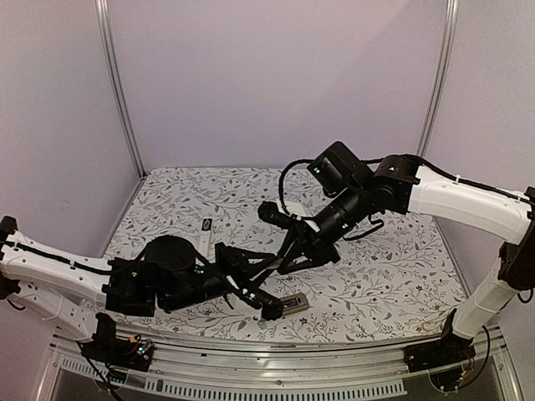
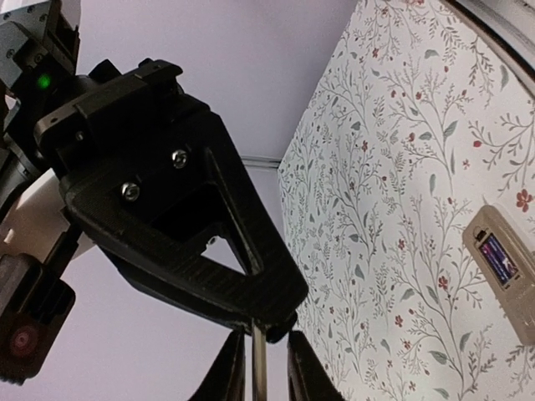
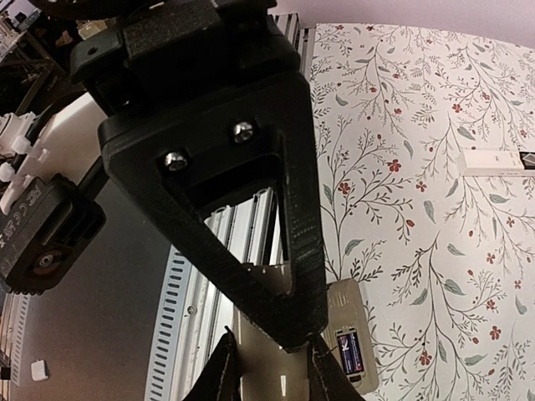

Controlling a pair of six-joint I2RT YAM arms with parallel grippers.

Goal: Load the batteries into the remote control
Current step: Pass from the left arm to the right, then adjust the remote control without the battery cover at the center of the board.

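Remote lies flat near the front edge of the table, long axis left-right. Two batteries sit lengthwise in its open bay. Right gripper clamps a beige plate. The jaws of the left gripper stand slightly parted around the plate's thin edge.

In the left wrist view the beige plastic remote with an open battery bay is cut off by the right edge. The fingers of the left gripper run out at the bottom edge; the thin pale strip between them cannot be identified. In the right wrist view the slim white remote is cut by the right edge.
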